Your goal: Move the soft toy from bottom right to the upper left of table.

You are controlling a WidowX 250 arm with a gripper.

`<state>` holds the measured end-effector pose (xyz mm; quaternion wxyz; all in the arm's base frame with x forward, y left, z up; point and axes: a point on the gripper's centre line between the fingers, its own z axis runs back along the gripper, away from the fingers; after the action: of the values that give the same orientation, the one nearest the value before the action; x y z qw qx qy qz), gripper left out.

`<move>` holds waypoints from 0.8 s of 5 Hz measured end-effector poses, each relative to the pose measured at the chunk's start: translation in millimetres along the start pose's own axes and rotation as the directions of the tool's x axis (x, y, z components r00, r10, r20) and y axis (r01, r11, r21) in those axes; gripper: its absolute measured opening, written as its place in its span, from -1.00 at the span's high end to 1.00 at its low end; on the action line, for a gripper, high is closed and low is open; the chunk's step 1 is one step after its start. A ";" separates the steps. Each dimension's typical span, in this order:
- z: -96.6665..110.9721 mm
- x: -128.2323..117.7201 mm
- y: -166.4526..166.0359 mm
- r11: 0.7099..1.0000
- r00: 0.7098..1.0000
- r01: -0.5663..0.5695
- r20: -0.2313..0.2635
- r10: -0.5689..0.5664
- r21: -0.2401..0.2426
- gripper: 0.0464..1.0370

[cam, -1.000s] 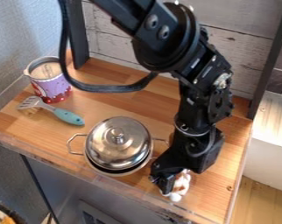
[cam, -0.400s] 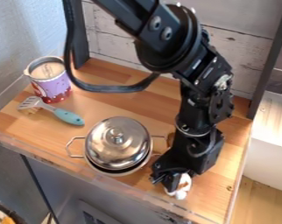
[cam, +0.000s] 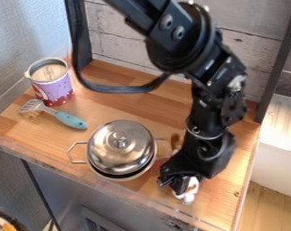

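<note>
Soft toy [cam: 189,195]: white, perhaps orange-brown patches, partly hidden.

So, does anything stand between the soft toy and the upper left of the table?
Yes, the lidded pot stands between the soft toy and that area; farther along are the spatula and the purple cup.

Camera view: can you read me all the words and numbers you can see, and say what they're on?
No words or numbers can be read here.
Purple cup: red and white markings near the bottom, too small to tell if any are letters.
Pot lid: none that I can see.
Turquoise spatula handle: none that I can see.
Soft toy: orange-brown marks on white, too small to tell what they are.
</note>
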<state>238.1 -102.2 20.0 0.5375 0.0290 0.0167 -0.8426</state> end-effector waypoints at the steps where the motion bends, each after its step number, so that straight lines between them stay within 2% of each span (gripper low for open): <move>1: 22.9 5.3 13.1 0.997 0.999 0.033 -0.020 -0.031 0.071 0.23; 2: 50.9 8.9 25.6 0.986 0.999 0.048 -0.021 -0.045 0.159 0.33; 3: 65.4 7.8 31.6 0.978 0.999 0.052 -0.025 -0.048 0.203 0.34; 4: 76.3 -16.4 35.7 0.972 0.999 -0.014 -0.026 0.021 0.236 0.35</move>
<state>275.0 -106.9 97.3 0.5375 0.1048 -0.0759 -0.8333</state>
